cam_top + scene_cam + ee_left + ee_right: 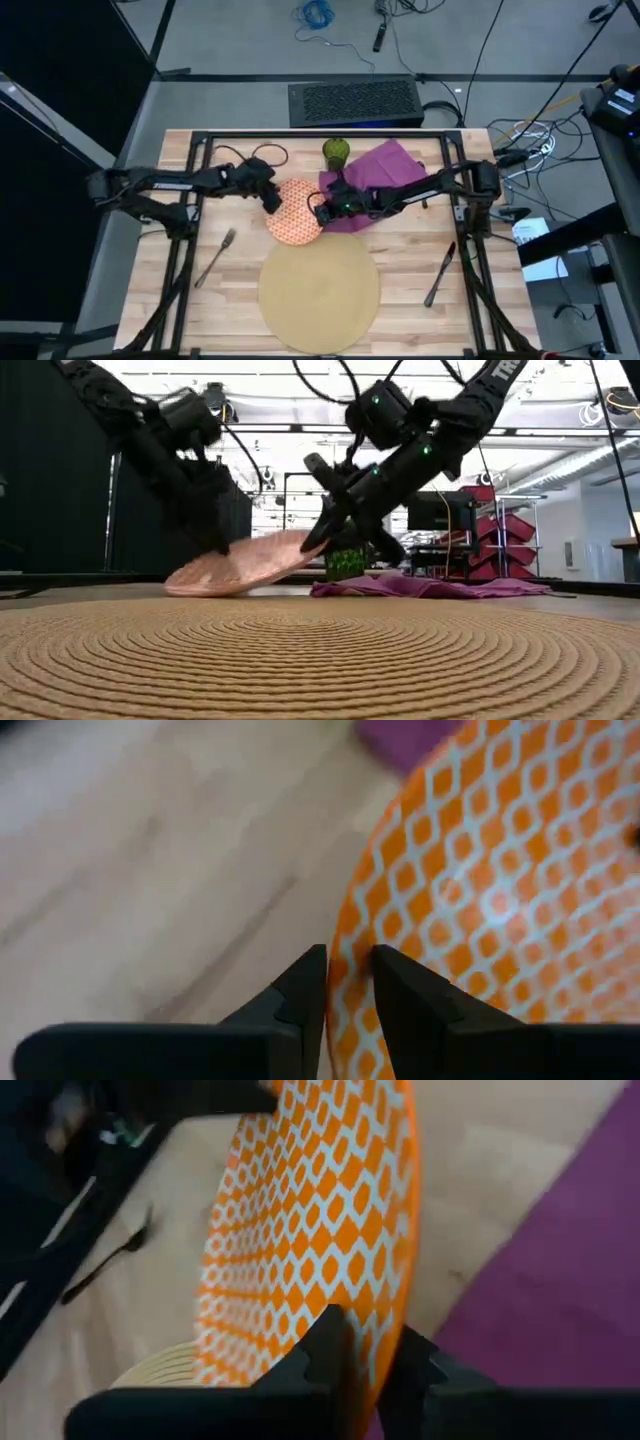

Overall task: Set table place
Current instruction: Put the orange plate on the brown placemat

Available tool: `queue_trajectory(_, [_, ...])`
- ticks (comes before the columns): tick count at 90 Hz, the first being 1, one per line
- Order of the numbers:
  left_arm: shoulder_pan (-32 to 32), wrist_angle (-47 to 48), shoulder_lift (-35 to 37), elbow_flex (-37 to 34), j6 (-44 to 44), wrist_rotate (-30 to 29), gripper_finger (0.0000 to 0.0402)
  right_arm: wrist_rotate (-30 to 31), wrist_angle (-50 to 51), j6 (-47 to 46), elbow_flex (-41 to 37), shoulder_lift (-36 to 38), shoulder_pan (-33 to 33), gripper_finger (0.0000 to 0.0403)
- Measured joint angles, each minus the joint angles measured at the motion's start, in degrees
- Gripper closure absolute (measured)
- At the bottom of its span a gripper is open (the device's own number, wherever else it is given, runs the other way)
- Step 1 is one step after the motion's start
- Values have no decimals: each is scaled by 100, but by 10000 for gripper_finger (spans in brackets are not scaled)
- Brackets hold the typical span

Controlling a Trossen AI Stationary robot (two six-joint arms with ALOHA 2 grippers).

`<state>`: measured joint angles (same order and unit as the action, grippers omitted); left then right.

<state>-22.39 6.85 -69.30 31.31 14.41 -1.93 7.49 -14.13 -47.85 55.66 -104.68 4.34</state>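
The orange-and-white patterned plate (295, 215) stands tilted on the table (480, 300), just beyond the round tan mat (318, 283). My left gripper (272, 196) is shut on its left rim and my right gripper (320, 208) on its right rim. Behind the plate, the purple napkin (388, 178) lies flat with the green cup (336, 152) upright beside it. Left of the mat lies a fork (215, 255); right of it, a knife (440, 272). My left gripper pinches the plate's left rim (345, 935) between its two fingers, one on the patterned face and one on the underside. It comes from the table's left, slanting down. This side of the plate (195, 585) sits low, at the tabletop. My right gripper pinches the plate's right rim (395, 1280) between its two fingers, one on each face. It comes from the table's right, slanting down. This rim (312, 543) is raised above the table, so the plate slopes down toward the left.
Black rails (190, 250) run along the table's left and right sides. The mat (300, 660) fills the near middle of the table. Bare wood shows between mat and fork and between mat and knife.
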Motion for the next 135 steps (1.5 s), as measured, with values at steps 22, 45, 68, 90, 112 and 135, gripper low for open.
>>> queue_trajectory(22, [-244,110,1113,8,-141,-192,334,-247,1014,311,-16,870,39,401])
queue_trajectory(45, [-546,454,1544,13,-182,-246,334,-298,1416,234,-20,1513,-87,401])
queue_trajectory(68, [-828,840,1541,15,-388,-171,334,-1288,1653,-410,-18,1999,-448,401])
queue_trajectory(90, [-953,827,1542,15,-473,-99,334,-1867,2454,-1168,-15,2693,-1146,402])
queue_trajectory(112, [-947,719,1543,15,-485,24,333,-2004,2020,-2528,-476,2571,-2045,402])
queue_trajectory(135, [-949,686,1541,15,-581,28,333,-1423,-1467,-3322,-2016,1929,-2206,402])
